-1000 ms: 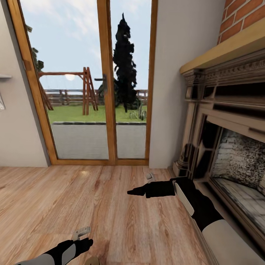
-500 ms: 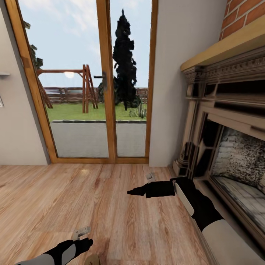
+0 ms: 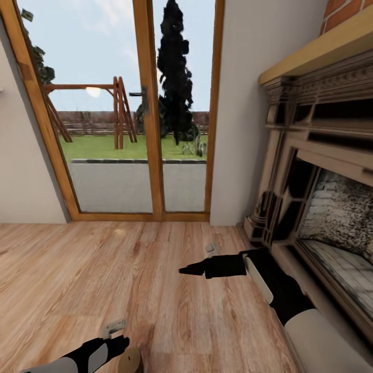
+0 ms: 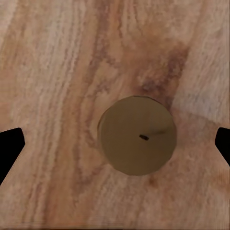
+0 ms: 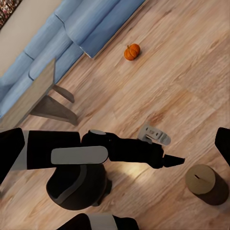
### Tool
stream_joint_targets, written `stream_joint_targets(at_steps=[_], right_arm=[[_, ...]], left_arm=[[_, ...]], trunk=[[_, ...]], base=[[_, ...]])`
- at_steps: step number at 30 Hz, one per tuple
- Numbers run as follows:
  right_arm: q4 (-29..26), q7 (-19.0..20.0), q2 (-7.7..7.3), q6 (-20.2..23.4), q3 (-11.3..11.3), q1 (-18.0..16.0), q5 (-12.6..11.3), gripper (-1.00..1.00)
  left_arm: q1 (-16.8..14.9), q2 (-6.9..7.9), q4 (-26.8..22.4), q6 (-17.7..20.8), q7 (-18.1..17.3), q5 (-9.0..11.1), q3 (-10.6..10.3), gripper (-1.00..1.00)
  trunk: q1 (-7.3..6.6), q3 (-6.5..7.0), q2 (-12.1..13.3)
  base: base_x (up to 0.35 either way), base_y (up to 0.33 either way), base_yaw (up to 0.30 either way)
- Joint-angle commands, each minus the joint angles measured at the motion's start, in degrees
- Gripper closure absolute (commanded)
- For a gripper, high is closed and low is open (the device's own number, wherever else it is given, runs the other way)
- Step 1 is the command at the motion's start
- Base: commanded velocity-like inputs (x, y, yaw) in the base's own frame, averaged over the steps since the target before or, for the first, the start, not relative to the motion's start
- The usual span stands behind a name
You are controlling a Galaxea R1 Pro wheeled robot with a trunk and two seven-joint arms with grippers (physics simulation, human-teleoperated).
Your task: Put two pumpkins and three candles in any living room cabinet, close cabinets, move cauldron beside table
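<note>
Left gripper (image 3: 122, 344), spread wide, hangs straight above a brown candle (image 4: 137, 135) on the floor (image 3: 77, 269); right gripper (image 3: 189, 270) reaches forward, its spread unclear.

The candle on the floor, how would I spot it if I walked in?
Start at the blue sofa and cross the wood floor past the orange pumpkin to the left gripper. The candle stands just beyond its tip: a squat tan cylinder with a dark wick, duller than the pumpkin.

No readable text, label, brand or number appears on anything.
</note>
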Motion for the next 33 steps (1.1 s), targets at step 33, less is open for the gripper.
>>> stream_joint_targets(at_steps=[33], right_arm=[[0.0, 0.0, -0.03, -0.1, 0.1, 0.0, -0.3, -1.00]], left_arm=[[0.0, -1.51, -0.4, -1.0, 0.5, -0.5, -1.1, -1.00]], trunk=[[0.32, -2.94, -0.2]], base=[[0.000, 0.000, 0.000]])
